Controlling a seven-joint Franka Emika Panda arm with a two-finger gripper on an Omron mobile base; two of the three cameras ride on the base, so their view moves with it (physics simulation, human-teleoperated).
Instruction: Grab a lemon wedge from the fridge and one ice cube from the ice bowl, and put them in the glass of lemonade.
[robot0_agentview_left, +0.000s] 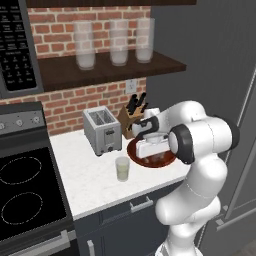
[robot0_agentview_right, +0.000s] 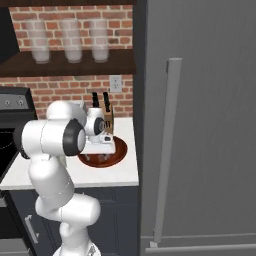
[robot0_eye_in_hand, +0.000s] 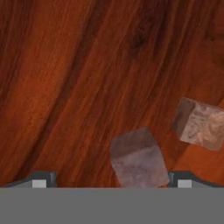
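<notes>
The gripper (robot0_eye_in_hand: 111, 181) is hanging with its jaws spread wide inside the ice bowl (robot0_agentview_left: 136, 155), which is sitting at the counter's right end near the fridge (robot0_agentview_right: 210, 125). The step in hand is judged to be the ice pickup. One ice cube (robot0_eye_in_hand: 138, 158), pale, greyish and translucent, is lying on the wooden bottom of the bowl between the fingertips, nearer one of them; a second cube (robot0_eye_in_hand: 199, 123) is resting apart. Next, the jaws probably need centring, lowering and closing. The glass of lemonade (robot0_agentview_left: 122, 169) is waiting near the counter's front edge.
</notes>
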